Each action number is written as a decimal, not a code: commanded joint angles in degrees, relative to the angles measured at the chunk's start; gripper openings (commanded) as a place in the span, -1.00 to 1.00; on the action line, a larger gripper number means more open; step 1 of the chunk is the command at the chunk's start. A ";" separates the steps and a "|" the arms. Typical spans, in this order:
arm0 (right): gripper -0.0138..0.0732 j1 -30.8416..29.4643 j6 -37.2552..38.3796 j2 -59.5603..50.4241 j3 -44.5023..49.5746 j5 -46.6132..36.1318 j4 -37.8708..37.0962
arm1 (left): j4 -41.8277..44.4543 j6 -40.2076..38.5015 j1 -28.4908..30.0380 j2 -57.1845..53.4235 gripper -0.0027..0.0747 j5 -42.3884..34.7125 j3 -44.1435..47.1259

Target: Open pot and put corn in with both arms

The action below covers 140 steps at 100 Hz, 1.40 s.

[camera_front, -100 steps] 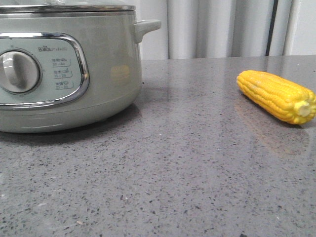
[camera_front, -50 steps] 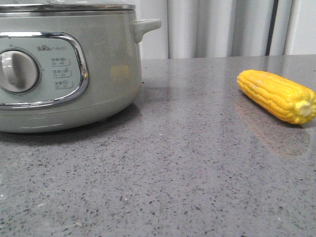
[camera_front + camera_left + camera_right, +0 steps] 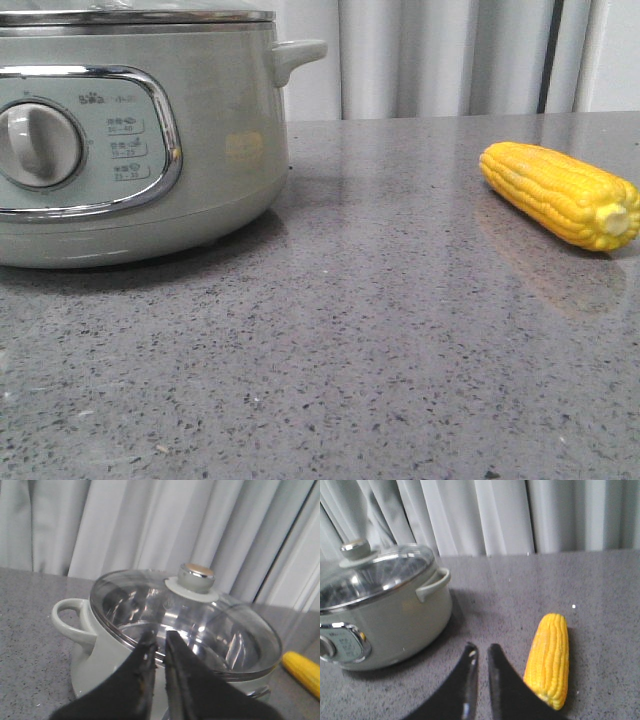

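Lid first: left hand (image 3: 159,645), nearly clenched, should spread and grasp chrome-capped lid knob (image 3: 196,576); right hand (image 3: 480,655), likewise clenched, waits beside yellow corn cob (image 3: 549,660) at three o'clock.

The left gripper (image 3: 160,647) is black all over, with two long fingers (image 3: 144,672) that get thin at the tips, like a bird's beak; the skin is dull and not shiny, with a little pale light along the inner edges; lower down each finger grows wide and flat. The right gripper (image 3: 480,657) looks the same; two black fingers (image 3: 467,677) with slanted sides and small pointed ends; a faint grey streak runs down one inner edge.
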 commanded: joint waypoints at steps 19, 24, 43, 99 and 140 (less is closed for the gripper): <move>0.51 -0.48 -0.22 11.50 -9.81 4.69 -1.21 | 2.08 9.05 -0.12 16.75 0.46 0.97 -15.33; 0.62 -0.48 -0.22 11.90 -9.81 4.43 -1.21 | 2.08 10.69 -0.25 19.44 0.49 -0.10 -16.98; 0.65 -0.48 -0.22 12.02 -9.81 4.36 -1.21 | 1.97 11.78 -2.57 27.83 0.48 -8.83 -20.35; 0.65 -0.48 -0.22 12.02 -9.81 3.98 -2.07 | 2.11 11.78 -15.39 48.49 0.48 -35.16 -22.25; 0.65 -0.48 -0.22 12.02 -9.81 4.08 -3.00 | 2.00 11.53 -15.47 53.12 0.40 -36.04 -22.34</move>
